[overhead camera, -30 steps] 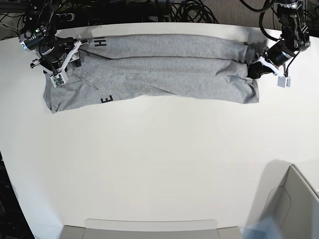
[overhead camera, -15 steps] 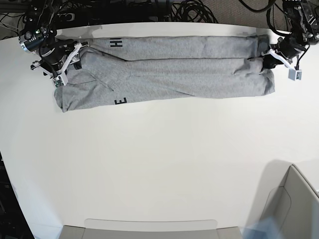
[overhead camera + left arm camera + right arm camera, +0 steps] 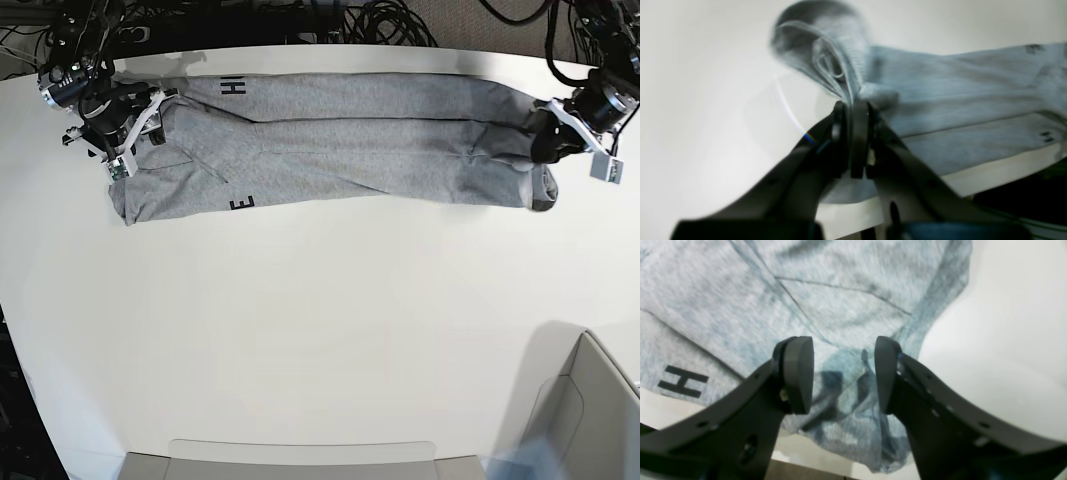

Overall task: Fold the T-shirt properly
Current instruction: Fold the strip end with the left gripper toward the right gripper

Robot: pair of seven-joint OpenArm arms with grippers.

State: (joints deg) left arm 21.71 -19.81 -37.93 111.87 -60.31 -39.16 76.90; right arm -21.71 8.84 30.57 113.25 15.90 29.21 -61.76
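Observation:
The heather-grey T-shirt lies folded into a long band along the far side of the white table, with black letters showing near its left end. At the band's right end my left gripper is shut on a bunched fold of the cloth. The left wrist view shows that gripper pinching the layered T-shirt, which lifts at the pinch. My right gripper stands open over the left end. In the right wrist view the right gripper has only the flat T-shirt and its shadows beneath it.
Black cables crowd the space behind the table's far edge. A cardboard box stands at the front right corner and a grey tray edge runs along the front. The T-shirt's right end hangs near the table edge.
My left gripper has pulled the shirt's right end rightward and then a little toward the front, stretching the band and shifting it right. The right gripper stayed open in nearly the same place.

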